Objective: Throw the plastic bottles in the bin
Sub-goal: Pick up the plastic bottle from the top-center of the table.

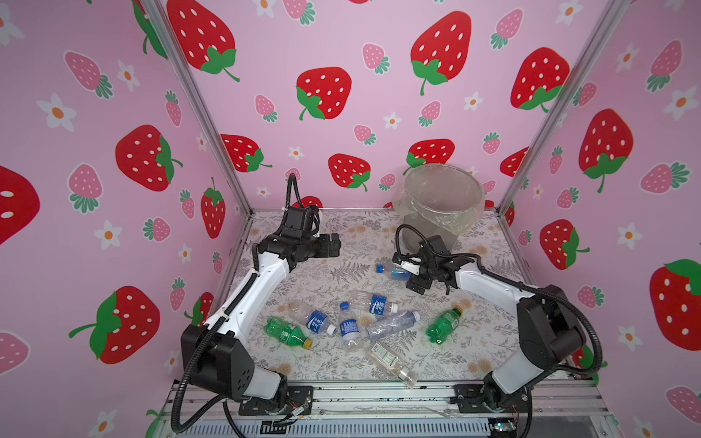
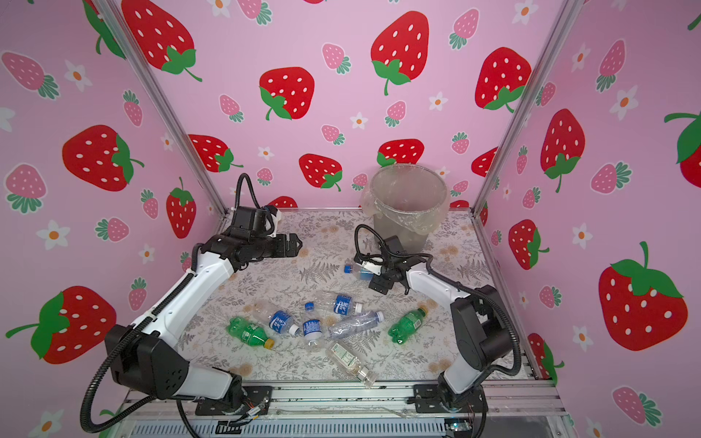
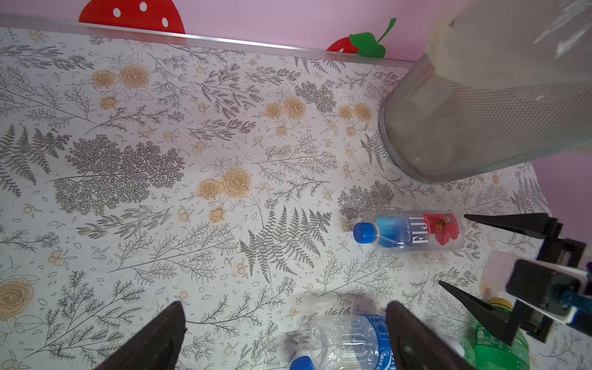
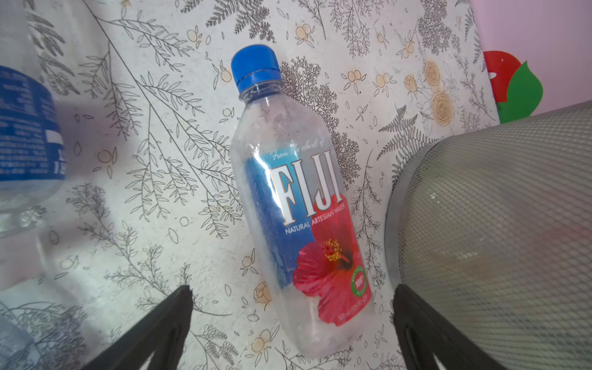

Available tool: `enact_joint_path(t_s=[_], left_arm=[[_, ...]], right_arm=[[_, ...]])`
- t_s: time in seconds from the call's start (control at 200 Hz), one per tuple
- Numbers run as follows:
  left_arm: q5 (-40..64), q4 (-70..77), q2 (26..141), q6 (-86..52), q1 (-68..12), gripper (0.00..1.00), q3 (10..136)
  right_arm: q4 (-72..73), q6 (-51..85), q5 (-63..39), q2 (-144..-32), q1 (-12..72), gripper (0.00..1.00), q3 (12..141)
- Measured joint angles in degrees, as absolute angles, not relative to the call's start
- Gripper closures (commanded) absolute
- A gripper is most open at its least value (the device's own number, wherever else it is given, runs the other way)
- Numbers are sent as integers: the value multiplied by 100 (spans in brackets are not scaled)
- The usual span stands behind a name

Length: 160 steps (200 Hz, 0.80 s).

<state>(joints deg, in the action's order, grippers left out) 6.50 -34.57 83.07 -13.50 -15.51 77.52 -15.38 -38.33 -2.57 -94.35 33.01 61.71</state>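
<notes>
Eight plastic bottles (image 1: 349,330) lie on the floral table (image 1: 341,235), and the one being approached, the Fiji bottle (image 4: 298,198), is in the most awkward spot. It lies on its side just beside the foot of the bin (image 4: 499,224). The likeliest trouble is that the right gripper (image 4: 293,292) catches the mesh wall with its outer finger on the way down, which would shove the bin or push the gripper off line. Its jaws stand wide apart and hold nothing. The grip itself is a second risk. The fingers bracket only the base end of the bottle, which lies slightly askew between them with its blue cap pointing away from the wrist. A squeeze there could let the smooth, light plastic pivot, droop or squirt out. The lift must then clear a tall rim draped in a loose liner bag (image 1: 464,222), which a finger or the cap might snag. No contact between fingers and bottle shows, and I cannot tell how high the tips hover. The left gripper (image 3: 285,307) also has its jaws spread and is empty, well apart from the Fiji bottle. The other seven bottles, two of them green, lie scattered nearer the arm bases.
</notes>
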Motion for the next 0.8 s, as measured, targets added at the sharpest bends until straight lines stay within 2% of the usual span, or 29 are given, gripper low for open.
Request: enact_joint_path(t_s=[0.8], left_arm=[[670,-3667,8394,-1319,-1472,1,7859]], right_arm=[[-1358,-4235,-508,-10339,3059,0,6626]])
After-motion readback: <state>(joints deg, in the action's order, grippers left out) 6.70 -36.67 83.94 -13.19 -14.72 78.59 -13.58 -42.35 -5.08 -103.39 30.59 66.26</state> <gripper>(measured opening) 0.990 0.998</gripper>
